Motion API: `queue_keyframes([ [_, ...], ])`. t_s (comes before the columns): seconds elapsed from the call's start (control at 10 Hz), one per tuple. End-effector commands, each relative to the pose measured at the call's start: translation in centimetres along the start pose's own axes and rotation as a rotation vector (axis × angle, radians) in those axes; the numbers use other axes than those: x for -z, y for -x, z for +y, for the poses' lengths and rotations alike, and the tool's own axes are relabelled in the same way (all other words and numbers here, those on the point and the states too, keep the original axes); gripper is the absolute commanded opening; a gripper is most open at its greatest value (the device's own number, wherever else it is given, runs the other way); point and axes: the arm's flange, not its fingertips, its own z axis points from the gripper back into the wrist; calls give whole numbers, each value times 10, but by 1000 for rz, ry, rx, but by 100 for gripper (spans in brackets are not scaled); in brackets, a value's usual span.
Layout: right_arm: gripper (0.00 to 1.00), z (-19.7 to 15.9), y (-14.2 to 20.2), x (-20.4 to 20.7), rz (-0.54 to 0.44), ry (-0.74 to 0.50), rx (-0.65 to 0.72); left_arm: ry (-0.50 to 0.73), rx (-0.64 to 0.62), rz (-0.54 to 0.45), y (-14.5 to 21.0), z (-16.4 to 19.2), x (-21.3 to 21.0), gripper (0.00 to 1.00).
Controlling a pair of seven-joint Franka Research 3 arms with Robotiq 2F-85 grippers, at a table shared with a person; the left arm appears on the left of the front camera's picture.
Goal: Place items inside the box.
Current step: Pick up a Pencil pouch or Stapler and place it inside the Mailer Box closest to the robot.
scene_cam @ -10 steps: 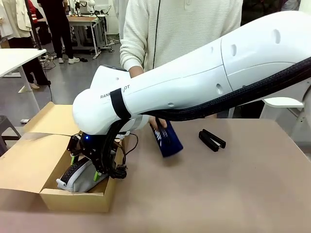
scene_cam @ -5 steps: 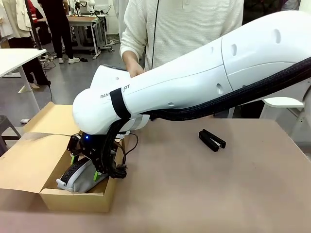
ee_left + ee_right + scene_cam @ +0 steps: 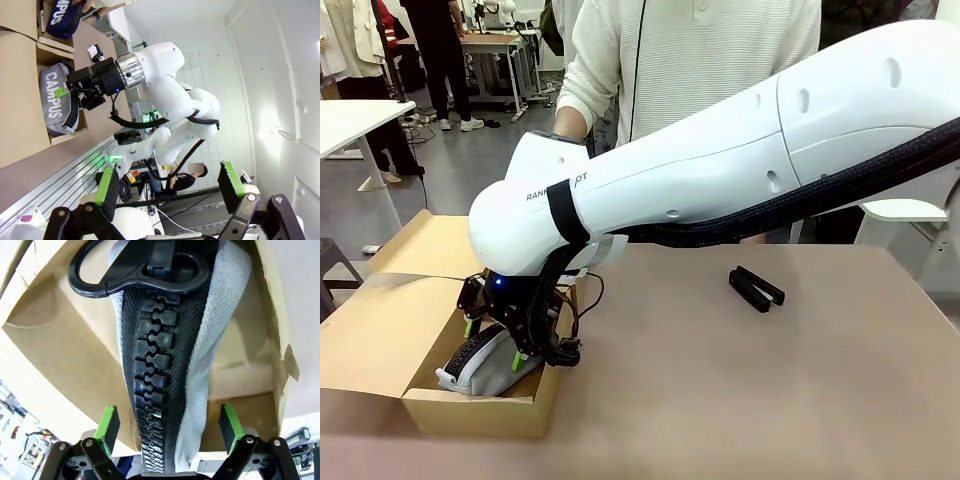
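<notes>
Navy case (image 3: 62, 17) gone from table (image 3: 720, 400); right gripper (image 3: 495, 343) released astride grey case (image 3: 470, 372); stapler (image 3: 756, 288) aside.

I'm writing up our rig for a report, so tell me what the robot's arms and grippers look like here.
The right arm is a smooth white shell with a black band, dark lettering and a ribbed black cable hose underneath. The right gripper is black with green pads and loose black wires; the left gripper matches.
</notes>
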Motion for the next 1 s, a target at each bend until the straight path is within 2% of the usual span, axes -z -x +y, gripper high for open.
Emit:
queue_keyframes([
  [0.0, 100, -5, 3, -6, 21, -15, -6, 16, 20, -6, 0, -2, 0, 100],
  [0.4, 100, -6, 3, -8, 23, -17, -7, 16, 20, -6, 0, -2, 0, 100],
  [0.7, 100, -10, 9, -25, 37, -38, -25, 16, 20, -6, 0, -2, 0, 100],
  [0.9, 100, -27, 16, -69, 51, -51, -67, 16, 20, -6, 0, -2, 0, 100],
])
